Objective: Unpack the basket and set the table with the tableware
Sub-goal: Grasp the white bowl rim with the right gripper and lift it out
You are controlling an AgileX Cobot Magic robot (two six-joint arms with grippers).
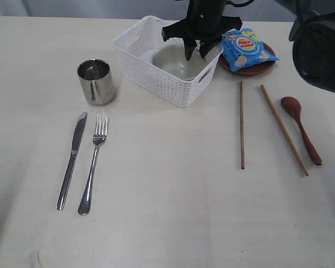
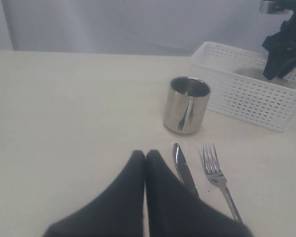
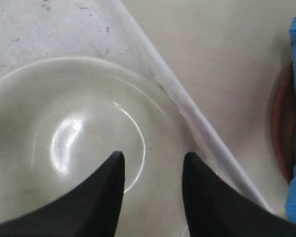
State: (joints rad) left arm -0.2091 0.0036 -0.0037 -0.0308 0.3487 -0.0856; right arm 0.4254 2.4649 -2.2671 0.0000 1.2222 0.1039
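Note:
The white basket (image 1: 156,75) stands at the back of the table (image 1: 167,212) with the white bowl (image 1: 176,60) inside it. My right gripper (image 1: 195,53) hangs open just above the bowl (image 3: 64,123), close to the basket wall (image 3: 187,108), with nothing between its fingers. On the left stand the steel cup (image 1: 96,81), the knife (image 1: 71,159) and the fork (image 1: 94,162). On the right lie two chopsticks (image 1: 242,124) and the spoon (image 1: 301,128). My left gripper (image 2: 145,155) is shut and empty, well above the table beside the knife (image 2: 182,170).
A blue chip bag (image 1: 245,49) lies on the brown plate (image 1: 251,70) right of the basket. A dark bulky piece of equipment (image 1: 324,47) fills the top right corner. The fork (image 2: 214,168) and cup (image 2: 186,104) sit ahead of the left gripper.

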